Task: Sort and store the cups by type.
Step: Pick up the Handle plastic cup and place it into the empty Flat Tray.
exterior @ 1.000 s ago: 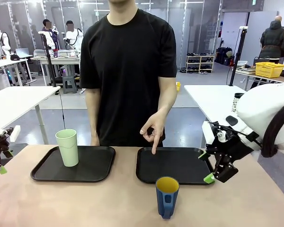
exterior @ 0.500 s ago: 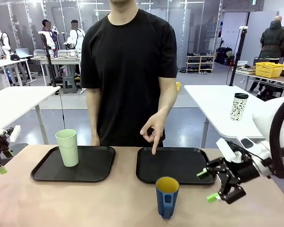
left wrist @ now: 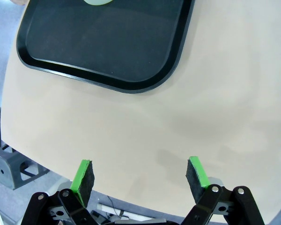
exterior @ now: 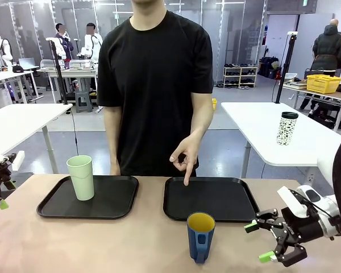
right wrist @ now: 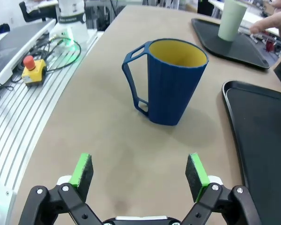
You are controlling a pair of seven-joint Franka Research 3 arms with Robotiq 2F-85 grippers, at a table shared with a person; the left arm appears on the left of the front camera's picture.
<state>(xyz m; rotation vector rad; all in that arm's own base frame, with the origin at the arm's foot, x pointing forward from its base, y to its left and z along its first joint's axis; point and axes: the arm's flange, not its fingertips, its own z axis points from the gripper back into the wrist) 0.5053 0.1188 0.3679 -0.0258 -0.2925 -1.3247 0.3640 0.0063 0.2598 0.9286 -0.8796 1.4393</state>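
The pale green tumbler point(exterior: 80, 177) stands upright on the left black tray point(exterior: 111, 207). The dark blue mug point(exterior: 200, 236), yellow inside, stands on the bare table just in front of the right black tray point(exterior: 216, 199). My right gripper point(exterior: 260, 242) hangs low to the mug's right, open and empty, facing it. In the right wrist view the mug point(right wrist: 173, 82) sits ahead of the open right gripper point(right wrist: 140, 171), handle to the picture's left. My left gripper point(left wrist: 140, 173) is open over the table's edge, short of the left tray point(left wrist: 103, 42).
The person stands at the far side, a hand point(exterior: 184, 162) pointing down at the right tray's far edge. A white speckled tumbler with black lid point(exterior: 286, 128) stands on a white table behind. A red stop button box point(right wrist: 32, 70) lies beside the table.
My right arm has dropped and swung toward the near right corner, bringing its open gripper down to the mug's height. The cups, the person's hand and my left arm have stayed put.
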